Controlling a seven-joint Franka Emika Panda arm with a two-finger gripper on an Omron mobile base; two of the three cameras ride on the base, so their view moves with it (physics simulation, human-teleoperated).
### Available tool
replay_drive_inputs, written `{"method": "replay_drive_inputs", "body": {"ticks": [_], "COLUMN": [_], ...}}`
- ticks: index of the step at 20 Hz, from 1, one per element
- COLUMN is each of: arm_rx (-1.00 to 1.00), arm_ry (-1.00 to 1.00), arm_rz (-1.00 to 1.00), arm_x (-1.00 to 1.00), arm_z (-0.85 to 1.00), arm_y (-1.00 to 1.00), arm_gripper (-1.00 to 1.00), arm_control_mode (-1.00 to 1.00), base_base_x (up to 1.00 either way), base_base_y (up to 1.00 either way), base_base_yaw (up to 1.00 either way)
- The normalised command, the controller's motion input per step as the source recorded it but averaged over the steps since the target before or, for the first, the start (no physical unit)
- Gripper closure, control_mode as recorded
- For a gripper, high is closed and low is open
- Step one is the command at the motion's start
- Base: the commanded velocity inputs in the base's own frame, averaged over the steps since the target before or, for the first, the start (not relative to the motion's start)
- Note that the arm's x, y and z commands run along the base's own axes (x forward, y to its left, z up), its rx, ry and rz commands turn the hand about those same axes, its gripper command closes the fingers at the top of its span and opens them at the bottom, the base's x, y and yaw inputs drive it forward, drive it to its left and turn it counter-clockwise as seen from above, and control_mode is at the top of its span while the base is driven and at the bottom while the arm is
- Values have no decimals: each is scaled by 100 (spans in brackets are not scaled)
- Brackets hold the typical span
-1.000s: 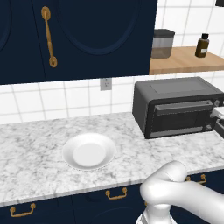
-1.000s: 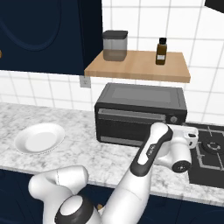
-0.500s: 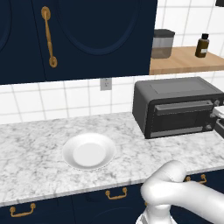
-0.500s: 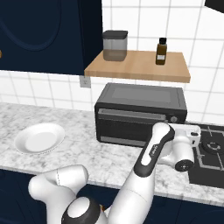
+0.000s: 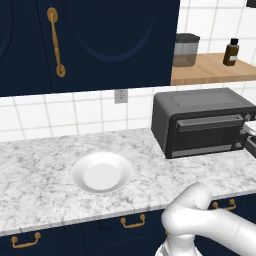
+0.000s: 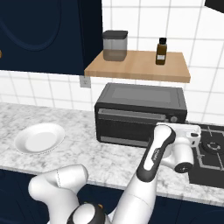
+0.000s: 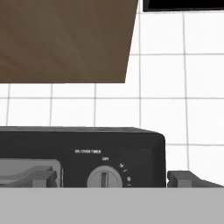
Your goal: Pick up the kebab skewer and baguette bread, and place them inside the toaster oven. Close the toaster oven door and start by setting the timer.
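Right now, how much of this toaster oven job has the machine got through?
Done, it seems: the toaster oven door is shut and the white plate lies bare, though the food itself cannot be seen through the glass. In hand: the open gripper sits at the toaster oven's right end, facing the timer knob. Left: turning that knob, which points at off.

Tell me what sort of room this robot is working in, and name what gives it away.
A home kitchen, rendered rather than real. The signs: a dark grey boxy toaster oven on a grey-veined marble counter, navy cabinets with brass handles over white wall tiles, and a black stovetop at the counter's right end.
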Motion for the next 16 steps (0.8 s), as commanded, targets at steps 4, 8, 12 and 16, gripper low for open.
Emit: {"method": "replay_drive_inputs", "body": {"ticks": [4,8,12,16], "arm_rx": [0,-2,-2,0], "arm_ry": [0,0,0,0], "arm_rz": [0,0,0,0], "arm_x": [5,13,19,3], "arm_z": [0,0,0,0], "arm_y": [0,0,-1,-24], "arm_gripper": [-100,-100,-100,-100], "arm_control_mode": [-100,-100,-100,-100], "base_base_x": [0,0,0,0], "base_base_y": [0,0,0,0], "base_base_yaw": [0,0,0,0]}}
